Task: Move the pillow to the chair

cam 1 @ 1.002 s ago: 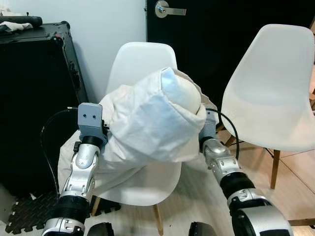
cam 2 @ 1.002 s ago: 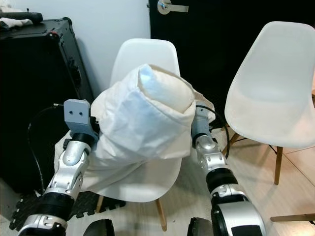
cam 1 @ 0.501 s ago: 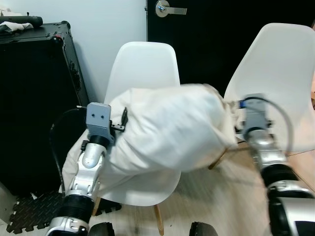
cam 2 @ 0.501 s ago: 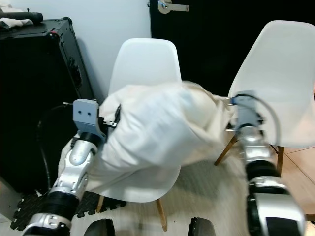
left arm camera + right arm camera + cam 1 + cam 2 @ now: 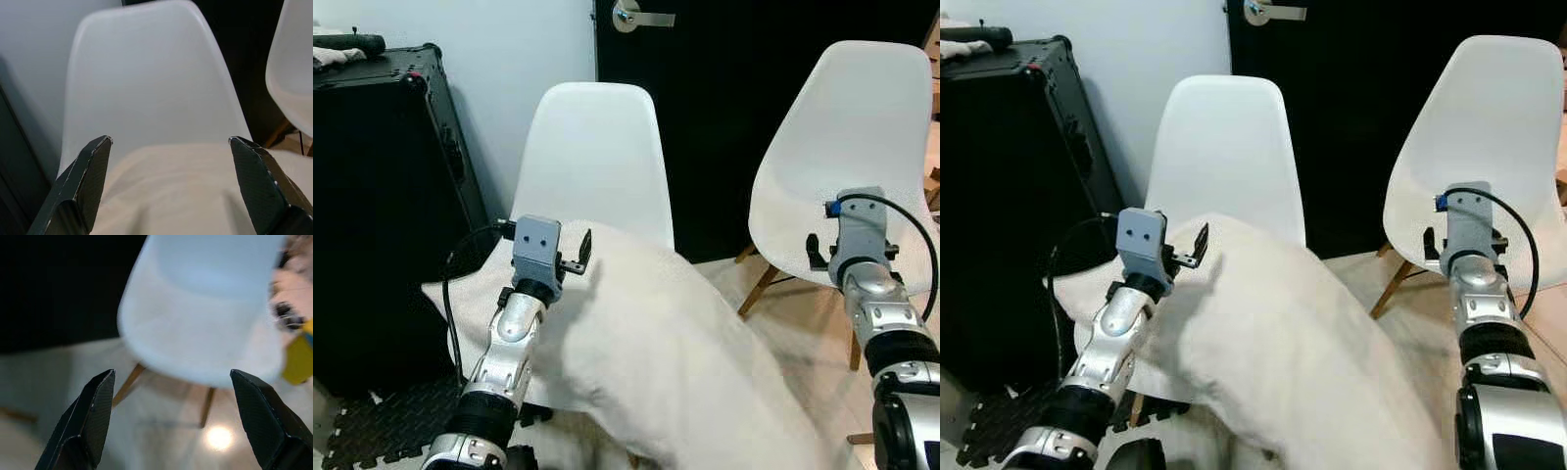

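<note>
Release looked like the step in hand. The big cream-white fabric pillow lay slumped across the seat of the nearer white moulded plastic chair, its bulk spilling forward over the seat's front edge toward the camera, so that the seat itself was mostly hidden under it.

The left gripper hung just above the pillow's rear part, in front of the chair's backrest, its two black fingers spread wide with nothing between them. The right gripper was off to the side, well apart from the pillow, fingers likewise spread and empty, looking at the second white moulded plastic chair and the pale floor beneath it.

Judging by how far the pillow overhung the front, the placement seemed done but not secure: it could slide off. The next move would call for either drawing both arms back clear of the fabric, or first nudging the pillow deeper toward the backrest so its weight sat over the seat.

A black hard case stood beside the nearer chair, against the wall.
</note>
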Controlling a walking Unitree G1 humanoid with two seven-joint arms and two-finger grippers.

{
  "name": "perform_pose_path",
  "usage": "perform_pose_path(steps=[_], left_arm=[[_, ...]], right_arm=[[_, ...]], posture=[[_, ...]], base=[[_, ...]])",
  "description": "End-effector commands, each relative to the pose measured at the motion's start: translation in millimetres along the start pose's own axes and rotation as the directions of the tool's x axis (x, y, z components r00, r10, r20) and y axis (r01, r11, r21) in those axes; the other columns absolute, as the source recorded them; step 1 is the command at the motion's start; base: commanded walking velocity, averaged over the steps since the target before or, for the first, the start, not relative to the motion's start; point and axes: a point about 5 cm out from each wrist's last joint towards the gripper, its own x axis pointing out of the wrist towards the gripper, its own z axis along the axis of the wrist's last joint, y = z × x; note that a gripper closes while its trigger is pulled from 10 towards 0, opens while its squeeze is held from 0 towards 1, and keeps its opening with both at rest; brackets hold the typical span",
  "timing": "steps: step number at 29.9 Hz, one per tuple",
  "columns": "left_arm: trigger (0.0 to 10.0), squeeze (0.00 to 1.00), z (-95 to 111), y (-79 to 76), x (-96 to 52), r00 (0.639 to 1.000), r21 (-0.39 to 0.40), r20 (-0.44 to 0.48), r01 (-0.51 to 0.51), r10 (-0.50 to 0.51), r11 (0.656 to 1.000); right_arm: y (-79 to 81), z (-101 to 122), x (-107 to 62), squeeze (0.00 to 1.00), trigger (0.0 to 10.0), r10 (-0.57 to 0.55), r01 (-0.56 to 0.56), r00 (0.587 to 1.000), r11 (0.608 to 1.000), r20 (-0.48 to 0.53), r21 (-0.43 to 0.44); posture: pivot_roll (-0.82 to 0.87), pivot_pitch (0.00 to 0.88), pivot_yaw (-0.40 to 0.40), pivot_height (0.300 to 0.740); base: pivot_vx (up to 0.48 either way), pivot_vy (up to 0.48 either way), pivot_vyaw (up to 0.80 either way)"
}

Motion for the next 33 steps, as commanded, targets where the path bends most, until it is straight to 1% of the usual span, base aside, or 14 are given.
perform_pose_path(steps=[1,6,7,8,10,12,13,16,18,22,24,25,26,33], left_arm=[[10.0,0.0,-7,0.6,-3.2,0.999,0.009,-0.035,0.005,-0.004,1.0],[10.0,0.0,-13,3.5,-6.2,0.998,0.016,-0.068,0.002,-0.001,1.0],[10.0,0.0,-23,3.3,-9.4,0.992,0.018,-0.128,0.016,-0.014,1.0],[10.0,0.0,-23,3.3,-9.4,0.992,0.018,-0.128,0.016,-0.014,1.0],[10.0,0.0,-46,2.2,-18.3,0.961,-0.021,-0.272,0.04,-0.044,0.999],[10.0,0.0,-55,3.3,-23.4,0.945,-0.04,-0.325,0.03,-0.041,0.999],[10.0,0.0,-79,9.2,-37.9,0.893,-0.172,-0.45,-0.085,-0.002,0.982],[10.0,0.0,-90,11.0,-46.6,0.863,-0.242,-0.506,-0.152,0.009,0.958],[10.0,0.0,-108,12.1,-63.9,0.814,-0.34,-0.581,-0.258,0.014,0.904],[10.0,0.0,-117,4.5,-73.7,0.791,-0.433,-0.609,-0.271,-0.057,0.859],[10.0,0.0,-118,2.3,-75.1,0.787,-0.447,-0.612,-0.268,-0.074,0.854],[4.4,0.0,-119,1.1,-76.2,0.786,-0.45,-0.613,-0.263,-0.081,0.853],[0.0,0.0,-120,0.8,-76.7,0.786,-0.447,-0.613,-0.258,-0.083,0.856],[0.0,0.0,-117,11.5,-72.4,0.795,-0.421,-0.606,-0.283,-0.035,0.862]], right_arm=[[9.9,-9,-0.8,1.0,10.0,0.046,-0.046,0.998,0.999,-0.038,-0.006],[30.4,-18,-3.4,1.0,10.0,0.13,-0.133,0.989,0.991,-0.066,-0.03],[35.8,-21,-4.3,1.0,10.0,0.151,-0.154,0.986,0.987,-0.073,-0.037],[35.8,-21,-4.3,1.0,10.0,0.151,-0.154,0.986,0.987,-0.073,-0.037],[39.9,-22,-4.9,1.0,10.0,0.166,-0.17,0.983,0.985,-0.078,-0.041],[40.4,-22,-5.0,1.0,10.0,0.169,-0.173,0.983,0.984,-0.078,-0.041],[40.0,-22,-5.0,1.0,10.0,0.171,-0.174,0.982,0.984,-0.076,-0.039],[39.6,-22,-5.1,1.0,10.0,0.172,-0.175,0.982,0.984,-0.075,-0.038],[39.0,-22,-5.4,1.0,10.0,0.173,-0.176,0.982,0.984,-0.073,-0.036],[38.8,-22,-5.7,1.0,10.0,0.176,-0.179,0.982,0.983,-0.072,-0.034],[39.0,-21,-5.7,1.0,10.0,0.178,-0.18,0.982,0.983,-0.071,-0.03],[39.3,-21,-5.6,1.0,10.0,0.179,-0.181,0.981,0.983,-0.069,-0.028],[39.8,-19,-5.5,1.0,10.0,0.181,-0.183,0.981,0.983,-0.065,-0.026],[40.2,-15,-4.9,1.0,10.0,0.182,-0.183,0.982,0.983,-0.05,-0.013]], posture=[[0.11,0.0,-0.01,0.496],[0.12,0.0,-0.009,0.496],[0.12,0.0,-0.008,0.496],[0.12,0.0,-0.008,0.496],[0.12,0.0,-0.007,0.496],[0.11,0.0,-0.006,0.496],[0.11,0.0,-0.004,0.496],[0.11,0.0,-0.003,0.496],[0.1,0.0,-0.004,0.496],[0.1,0.0,-0.004,0.496],[0.1,0.0,-0.004,0.496],[0.1,0.0,-0.004,0.496],[0.1,0.0,-0.004,0.496],[0.09,0.0,-0.004,0.496]], base=[[0.0,0.0,0.0],[0.0,0.0,0.0],[0.0,0.0,0.0],[0.0,0.0,0.0],[0.0,0.0,0.0],[0.0,0.0,0.0],[0.0,0.0,0.0],[0.0,0.0,0.0],[0.0,0.0,0.0],[0.0,0.0,0.0],[0.0,0.0,0.0],[0.0,0.0,0.0],[0.0,0.0,0.0],[0.0,0.0,0.0]])
